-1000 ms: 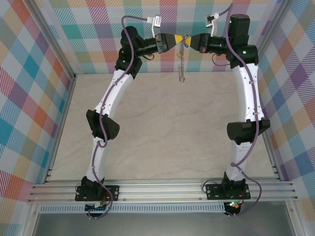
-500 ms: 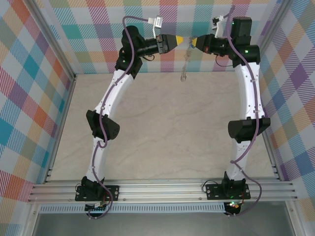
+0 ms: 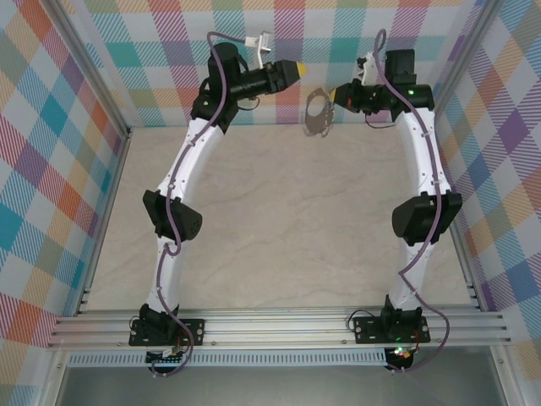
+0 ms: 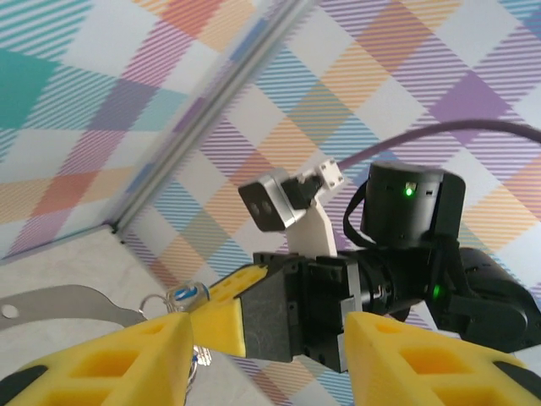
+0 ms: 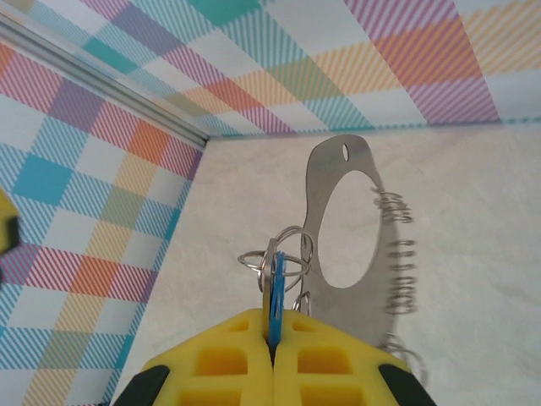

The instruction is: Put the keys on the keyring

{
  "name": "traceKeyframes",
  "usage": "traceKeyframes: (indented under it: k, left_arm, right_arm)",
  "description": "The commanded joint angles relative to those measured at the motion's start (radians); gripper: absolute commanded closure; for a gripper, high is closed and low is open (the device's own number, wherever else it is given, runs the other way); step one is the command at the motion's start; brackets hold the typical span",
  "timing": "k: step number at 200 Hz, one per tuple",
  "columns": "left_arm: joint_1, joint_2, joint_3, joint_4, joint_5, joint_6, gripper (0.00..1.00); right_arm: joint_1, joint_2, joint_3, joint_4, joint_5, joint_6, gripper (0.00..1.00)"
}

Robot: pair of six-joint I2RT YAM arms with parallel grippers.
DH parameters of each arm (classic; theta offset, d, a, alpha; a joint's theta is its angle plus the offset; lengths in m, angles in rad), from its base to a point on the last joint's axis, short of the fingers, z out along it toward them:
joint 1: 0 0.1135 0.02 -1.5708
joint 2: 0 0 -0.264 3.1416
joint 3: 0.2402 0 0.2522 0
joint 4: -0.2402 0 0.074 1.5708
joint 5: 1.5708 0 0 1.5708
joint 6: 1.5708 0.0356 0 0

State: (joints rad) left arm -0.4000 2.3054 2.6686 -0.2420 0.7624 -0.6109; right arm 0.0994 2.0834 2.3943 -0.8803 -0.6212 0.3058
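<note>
right gripper [image 5: 272, 320] clamps tiny blue key [image 5: 276, 279] by head | keyring [image 5: 314, 211] dangling mid-frame, stiff, probably slippery | left gripper [image 3: 296, 67] spread, empty

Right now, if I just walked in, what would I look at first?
Probably the pinch high up by the checkered back wall. There the right gripper squeezes a tiny blue key between its yellow fingers. A silvery keyring dangles from it in the air. Facing it, the left gripper has its yellow jaws wide open and empty.
</note>
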Motion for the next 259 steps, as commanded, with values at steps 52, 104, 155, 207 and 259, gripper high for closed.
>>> traceKeyframes:
  k: [52,104,155,207,259]
  left_arm:
    - [0.031,-0.062,0.015,-0.155,-0.052,0.058,0.49]
    - [0.039,-0.086,-0.047,-0.135,-0.046,0.056,0.48]
    - [0.044,-0.111,-0.111,-0.11,-0.039,0.055,0.48]
    - [0.044,-0.179,-0.272,-0.005,-0.032,0.028,0.48]
    - [0.044,-0.238,-0.417,0.077,-0.011,-0.009,0.47]
  right_arm:
    - [0.001,0.049,-0.168,0.092,0.019,-0.028,1.0]
    - [0.0,0.099,-0.225,0.098,0.054,-0.037,1.0]
    - [0.0,0.013,-0.486,0.197,0.055,-0.014,1.0]
    - [0.003,-0.131,-0.802,0.304,0.064,0.019,1.0]
    - [0.044,-0.212,-1.046,0.407,0.085,0.063,1.0]
